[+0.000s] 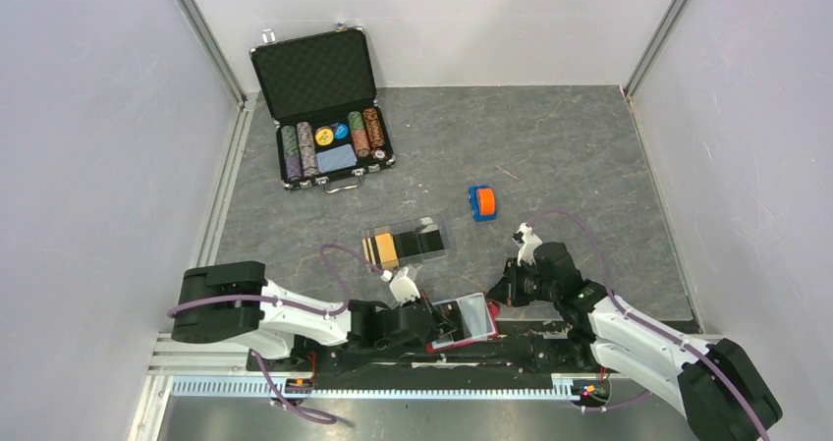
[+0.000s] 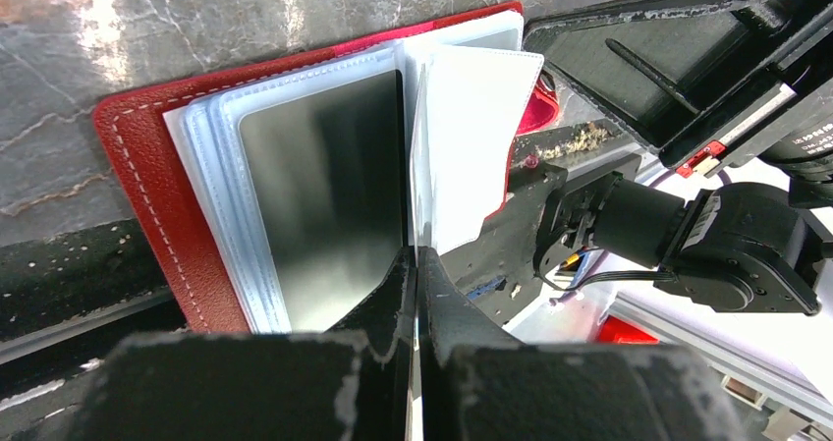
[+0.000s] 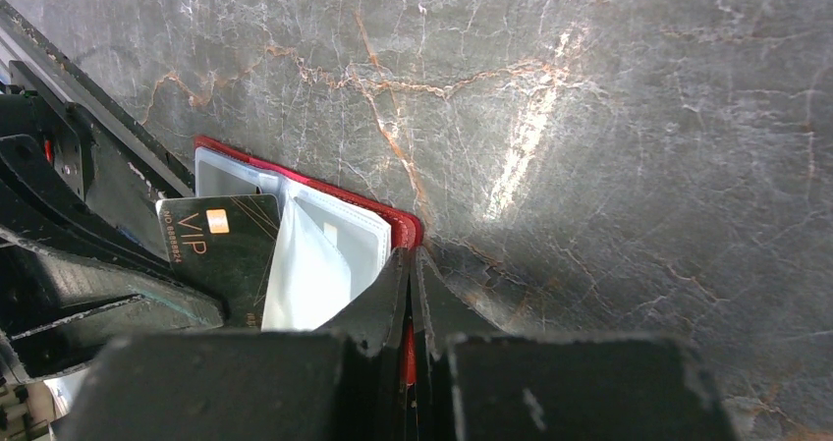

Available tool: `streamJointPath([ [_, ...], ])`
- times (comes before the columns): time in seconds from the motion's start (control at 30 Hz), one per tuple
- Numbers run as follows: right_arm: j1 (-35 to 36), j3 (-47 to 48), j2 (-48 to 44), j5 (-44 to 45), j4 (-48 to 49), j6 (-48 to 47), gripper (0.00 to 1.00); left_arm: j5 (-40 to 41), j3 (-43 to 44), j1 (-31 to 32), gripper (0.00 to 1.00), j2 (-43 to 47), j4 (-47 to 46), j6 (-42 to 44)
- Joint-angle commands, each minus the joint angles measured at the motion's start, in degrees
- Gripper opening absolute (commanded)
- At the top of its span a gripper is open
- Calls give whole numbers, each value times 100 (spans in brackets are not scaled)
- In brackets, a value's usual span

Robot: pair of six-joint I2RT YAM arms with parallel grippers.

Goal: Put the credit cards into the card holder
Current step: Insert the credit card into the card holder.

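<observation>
Between left tool and right tool, wallet half-hidden.

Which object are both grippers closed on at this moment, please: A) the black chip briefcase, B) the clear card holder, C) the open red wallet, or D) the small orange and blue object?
C: the left gripper is pinched shut on a clear sleeve of the open red wallet, and the right gripper is clamped on the wallet's red edge.

grey table | briefcase | card holder | orange-blue object | red wallet
</observation>
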State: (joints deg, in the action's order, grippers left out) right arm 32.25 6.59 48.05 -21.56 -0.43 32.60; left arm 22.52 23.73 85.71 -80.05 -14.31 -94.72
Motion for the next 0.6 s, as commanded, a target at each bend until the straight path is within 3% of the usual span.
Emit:
streamJointPath([
  [0.0, 18, -162, 51, 104, -370, -52, 0, 445, 162, 139, 2, 118, 647, -244],
  [0.1, 16, -159, 59, 108, -362, -53, 0, 447, 222, 156, 2, 68, 605, -158],
  [0.37, 18, -128, 98, 95, -353, -64, 0, 384, -377, 146, 2, -94, -683, -318],
  [0.57, 19, -41, 191, 96, -353, -107, 0, 279, -334, 119, 2, -212, -853, -260],
])
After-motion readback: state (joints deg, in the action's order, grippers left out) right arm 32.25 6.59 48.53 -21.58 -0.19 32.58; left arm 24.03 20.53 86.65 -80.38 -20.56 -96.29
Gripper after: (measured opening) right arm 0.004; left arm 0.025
